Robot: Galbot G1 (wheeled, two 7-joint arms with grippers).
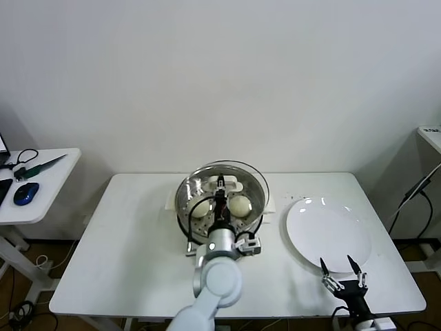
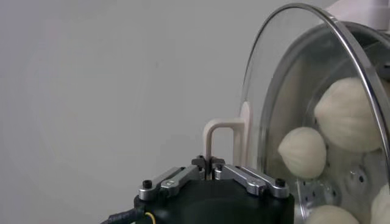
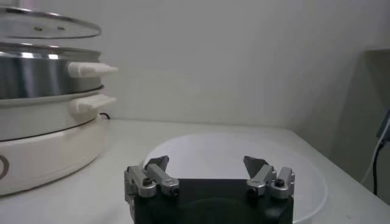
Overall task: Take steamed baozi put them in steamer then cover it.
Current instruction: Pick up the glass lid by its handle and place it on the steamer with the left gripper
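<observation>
the lid (image 1: 222,183) was held over the steamer (image 1: 185,207), pinched by the left gripper (image 2: 211,165); lowering seemed next; the right gripper (image 1: 342,265), jaws wide, was parked beside it.

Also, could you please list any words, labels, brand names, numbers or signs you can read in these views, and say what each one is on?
None: no readable text shows in any view.
The steamer, its glass cover and the white plate look unmarked.
A round mark on the steamer's base is cut off at the frame edge and cannot be read.

White plate (image 1: 329,233) on white table (image 1: 131,241)
</observation>
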